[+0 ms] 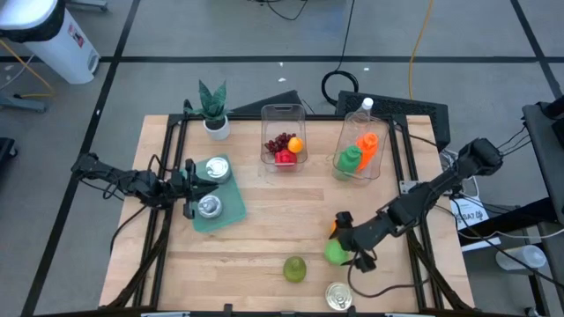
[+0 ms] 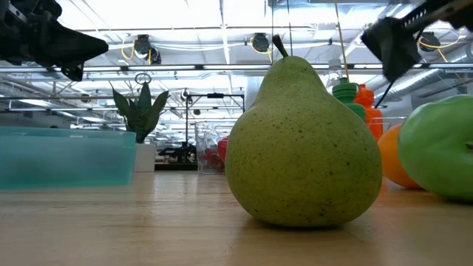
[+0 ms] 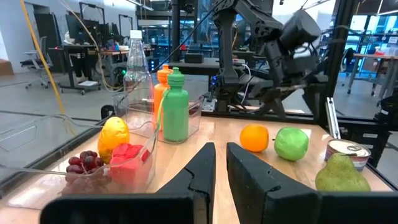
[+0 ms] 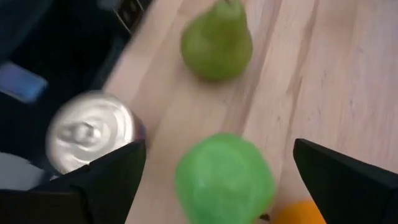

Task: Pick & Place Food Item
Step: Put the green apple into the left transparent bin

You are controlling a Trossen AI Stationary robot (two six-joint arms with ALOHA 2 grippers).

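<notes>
A green apple (image 1: 335, 254) (image 4: 224, 177) lies on the wooden table near its right front, with an orange (image 1: 336, 227) just behind it. A green pear (image 1: 294, 269) (image 2: 303, 144) stands upright to the apple's left. My right gripper (image 1: 346, 245) (image 4: 219, 149) hovers over the apple, slanting down from the right. It is open, one finger on each side of the apple, apart from it. My left gripper (image 1: 190, 187) (image 3: 221, 165) is shut and level at the table's left, above a teal mat (image 1: 231, 207), holding nothing.
A tin can (image 1: 338, 298) stands by the front edge, close to the apple. Two cans rest on the teal mat. At the back stand a clear bin of fruit (image 1: 284, 145), a clear bin of bottles (image 1: 359, 151) and a potted plant (image 1: 214, 110).
</notes>
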